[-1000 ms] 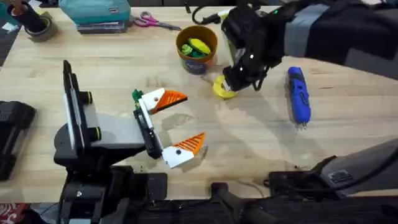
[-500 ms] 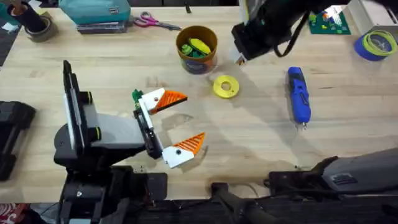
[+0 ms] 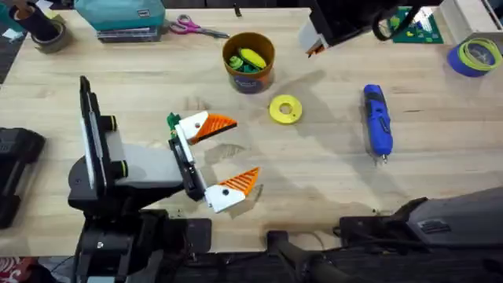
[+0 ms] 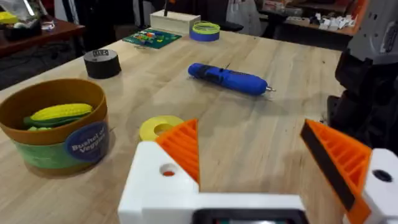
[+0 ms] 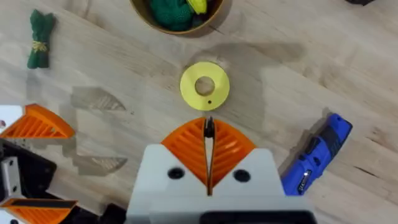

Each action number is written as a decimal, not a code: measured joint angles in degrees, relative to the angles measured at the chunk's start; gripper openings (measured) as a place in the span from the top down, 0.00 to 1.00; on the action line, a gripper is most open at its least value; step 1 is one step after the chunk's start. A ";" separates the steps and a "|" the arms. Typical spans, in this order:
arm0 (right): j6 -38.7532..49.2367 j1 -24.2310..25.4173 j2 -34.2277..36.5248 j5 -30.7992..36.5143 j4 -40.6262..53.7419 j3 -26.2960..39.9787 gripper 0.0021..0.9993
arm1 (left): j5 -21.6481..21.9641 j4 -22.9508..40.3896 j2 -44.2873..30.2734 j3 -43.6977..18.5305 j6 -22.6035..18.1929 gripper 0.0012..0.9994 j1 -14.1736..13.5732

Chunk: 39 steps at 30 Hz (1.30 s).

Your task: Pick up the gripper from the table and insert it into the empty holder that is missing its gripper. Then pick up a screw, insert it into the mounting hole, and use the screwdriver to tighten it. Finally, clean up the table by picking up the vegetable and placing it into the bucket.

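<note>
The table (image 3: 330,169) is light wood with visible grain. On it stand the bucket (image 3: 249,63), holding corn and greens, and just beside it a yellow disc (image 3: 284,109) with a centre hole. The screwdriver (image 3: 376,119) lies flat, well apart from the disc. A green leafy vegetable (image 5: 40,38) lies near the bucket. At the far edge lie scissors (image 3: 195,28), a teal case (image 3: 119,16) and 2 tape rolls: 1 blue (image 3: 476,56), 1 black (image 4: 102,63).

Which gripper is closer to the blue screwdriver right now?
Right. The right gripper hangs beyond the screwdriver, near the bucket. The left gripper lies farther off, past the yellow disc.
</note>
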<state>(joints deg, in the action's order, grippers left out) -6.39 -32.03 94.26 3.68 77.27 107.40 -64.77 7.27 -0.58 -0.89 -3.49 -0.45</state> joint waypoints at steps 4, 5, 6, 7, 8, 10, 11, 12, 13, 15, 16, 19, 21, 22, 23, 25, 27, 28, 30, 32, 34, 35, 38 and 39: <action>0.04 0.00 -0.02 0.00 0.75 0.57 1.00 | 0.00 0.00 0.00 0.00 0.00 0.01 0.00; 0.04 0.00 -0.02 0.00 0.75 0.58 1.00 | 0.00 0.00 0.00 0.00 0.00 0.01 0.00; 0.04 0.00 -0.02 0.00 0.77 0.58 1.00 | 0.00 0.00 0.00 0.00 0.00 0.01 0.00; 0.04 0.00 -0.01 0.00 0.77 0.58 1.00 | 0.00 0.00 0.01 0.00 0.00 0.01 0.00; 0.04 0.00 -0.02 0.00 0.77 0.58 1.00 | 0.00 0.00 0.00 0.00 0.00 0.01 0.00; 0.07 0.00 -0.02 0.00 0.76 0.58 1.00 | 0.00 0.00 0.00 0.00 0.00 0.01 0.00; 0.20 -0.04 -0.02 0.00 0.75 0.58 1.00 | 0.00 0.00 0.00 0.00 0.00 0.01 0.00; 0.22 -0.13 -0.02 0.02 0.75 0.58 1.00 | 0.00 0.00 0.02 0.00 0.00 0.01 0.00; 0.27 -0.35 -0.02 0.04 0.72 0.58 1.00 | 0.00 0.00 0.00 0.00 0.00 0.01 0.00; 0.72 -1.19 -0.02 0.11 0.72 0.58 1.00 | 0.00 0.00 0.00 0.00 0.00 0.01 0.00; 0.92 -1.68 0.00 0.09 0.72 0.58 1.00 | 0.00 0.00 0.00 0.00 0.00 0.01 0.00; 1.61 -3.05 -0.02 0.09 0.79 1.16 1.00 | 0.00 0.00 0.00 0.00 0.00 0.01 0.00; 2.10 -3.74 -0.02 0.05 0.85 2.32 1.00 | 0.00 0.00 0.00 0.00 0.02 0.01 0.00; 2.47 -4.07 -0.02 0.02 0.85 3.00 1.00 | 0.00 0.00 0.00 0.00 0.02 0.01 0.00; 2.85 -4.40 -0.02 0.00 0.85 3.64 1.00 | 0.00 0.00 0.01 0.00 0.00 0.01 0.00; 3.89 -5.11 0.00 0.00 0.83 4.80 1.00 | 0.00 0.00 0.00 0.00 0.00 0.01 0.00; 5.18 -6.31 -0.02 -0.01 0.82 5.60 1.00 | 0.00 0.00 0.00 0.00 0.00 0.01 0.00; 5.70 -6.92 0.00 -0.02 0.83 5.84 1.00 | 0.00 0.00 0.00 0.00 0.00 0.01 0.00; 6.82 -8.42 -0.01 -0.05 0.83 6.19 1.00 | 0.00 0.00 0.02 0.00 0.01 0.01 0.00; 7.89 -9.92 0.00 -0.37 0.75 6.35 1.00 | 0.00 0.00 0.00 0.00 0.00 0.01 0.00; 8.74 -11.30 0.00 -0.84 0.50 6.44 1.00 | 0.00 0.00 0.00 0.00 0.00 0.01 0.00; 9.13 -11.97 0.00 -1.02 0.25 6.46 1.00 | 0.00 0.00 0.00 0.00 0.00 0.01 0.00; 10.00 -13.93 0.36 -1.57 -0.44 6.69 1.00 | 0.00 0.00 0.00 0.00 0.00 0.01 0.00; 10.31 -14.45 0.61 -1.62 -0.60 6.80 1.00 | 0.00 0.00 0.00 0.00 0.02 0.01 0.00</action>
<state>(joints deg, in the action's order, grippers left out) 3.92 -46.49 94.87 2.07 76.67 114.20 -64.77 7.27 -0.58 -0.89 -3.47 -0.45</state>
